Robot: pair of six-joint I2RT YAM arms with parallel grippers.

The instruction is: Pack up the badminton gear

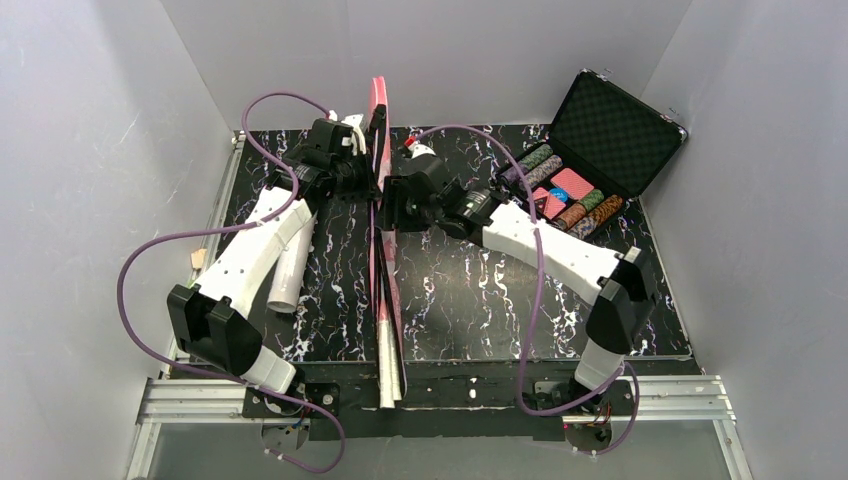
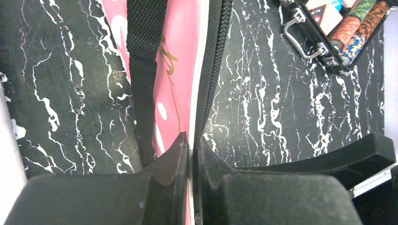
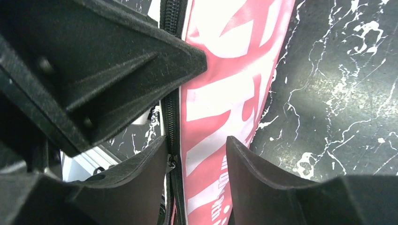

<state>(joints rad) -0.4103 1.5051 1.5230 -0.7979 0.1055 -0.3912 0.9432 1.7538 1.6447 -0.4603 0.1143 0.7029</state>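
The long pink bag stands on its edge down the middle of the table, its black strap hanging along one side. My left gripper is shut on the bag's upper edge, pinching the white piping beside the black zip. My right gripper is open and sits astride the same edge just nearer, with the zip and the pink lettered side between its fingers. A small zip pull lies against the left finger. A white tube lies on the table under my left arm.
An open black case with coloured poker chips sits at the back right; its handle and corner show in the left wrist view. Grey walls close in the black marbled table on three sides.
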